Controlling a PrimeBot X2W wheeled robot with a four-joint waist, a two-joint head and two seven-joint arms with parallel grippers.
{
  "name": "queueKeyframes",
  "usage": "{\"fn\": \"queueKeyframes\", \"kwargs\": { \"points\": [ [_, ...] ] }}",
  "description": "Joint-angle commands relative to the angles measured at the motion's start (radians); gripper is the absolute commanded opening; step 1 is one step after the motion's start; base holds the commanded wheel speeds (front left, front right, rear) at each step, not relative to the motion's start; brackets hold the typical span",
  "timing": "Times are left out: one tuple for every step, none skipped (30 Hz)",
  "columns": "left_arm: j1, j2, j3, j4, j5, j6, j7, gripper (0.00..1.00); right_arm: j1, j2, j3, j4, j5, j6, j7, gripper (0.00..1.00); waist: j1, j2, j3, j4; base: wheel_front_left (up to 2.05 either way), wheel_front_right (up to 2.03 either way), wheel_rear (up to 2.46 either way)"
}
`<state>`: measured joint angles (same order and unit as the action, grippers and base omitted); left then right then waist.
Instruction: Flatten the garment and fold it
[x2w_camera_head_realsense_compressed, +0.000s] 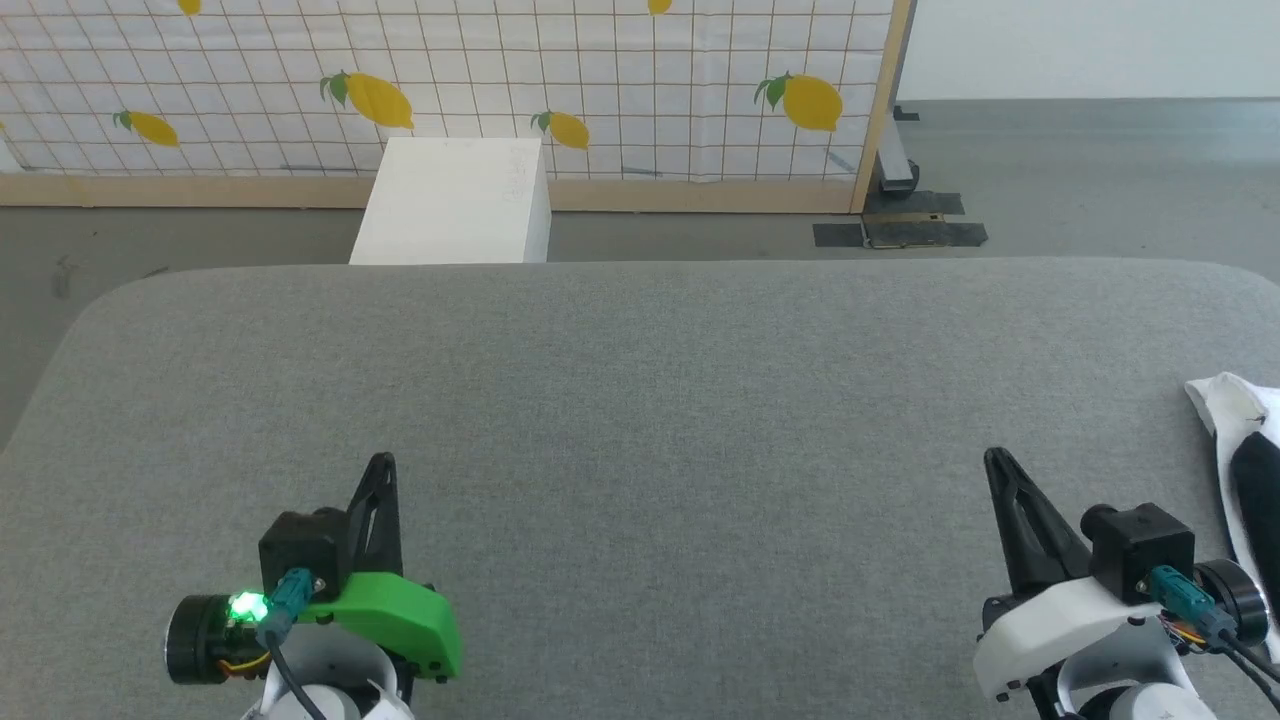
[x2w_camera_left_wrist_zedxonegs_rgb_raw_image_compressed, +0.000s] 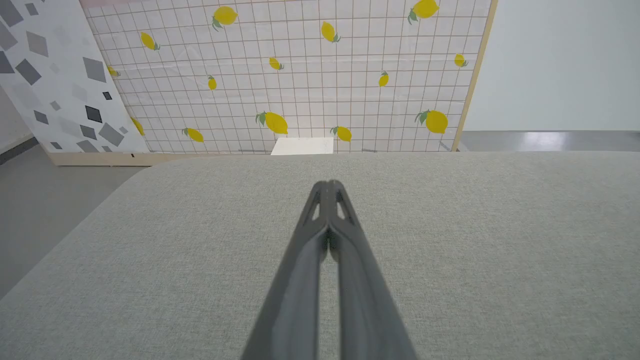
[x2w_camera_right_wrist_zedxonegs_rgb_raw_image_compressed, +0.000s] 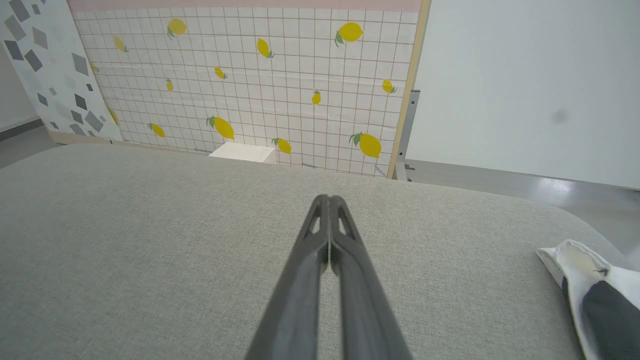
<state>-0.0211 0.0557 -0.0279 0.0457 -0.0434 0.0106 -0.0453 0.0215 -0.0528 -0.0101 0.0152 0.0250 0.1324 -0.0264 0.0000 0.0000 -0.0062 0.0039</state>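
The garment (x2w_camera_head_realsense_compressed: 1240, 450) lies bunched at the right edge of the grey table (x2w_camera_head_realsense_compressed: 640, 400): white cloth with a black patch, cut off by the frame. In the right wrist view the garment (x2w_camera_right_wrist_zedxonegs_rgb_raw_image_compressed: 595, 295) sits at the lower right. My right gripper (x2w_camera_head_realsense_compressed: 992, 458) is shut with nothing in it, hovering over bare table to the left of the garment; its tips (x2w_camera_right_wrist_zedxonegs_rgb_raw_image_compressed: 329, 199) meet. At the lower left my left gripper (x2w_camera_head_realsense_compressed: 382, 462) is shut too and holds nothing, its fingertips (x2w_camera_left_wrist_zedxonegs_rgb_raw_image_compressed: 328, 185) pressed together over the felt.
A white box (x2w_camera_head_realsense_compressed: 455, 200) stands on the floor behind the table's far edge. Behind it runs a lemon-print grid screen (x2w_camera_head_realsense_compressed: 450, 80) on a wooden frame. A metal stand foot (x2w_camera_head_realsense_compressed: 895, 170) and black tape patches mark the floor at the back right.
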Motion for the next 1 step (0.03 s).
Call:
{"fn": "queueKeyframes", "kwargs": {
  "points": [
    [0.014,-0.005,0.008,-0.013,0.013,-0.004,0.009,0.00,-0.015,0.002,0.003,-0.008,-0.011,-0.001,0.006,0.00,0.0000,0.0000,0.001,-0.001,0.00,0.00,0.00]
  ]
}}
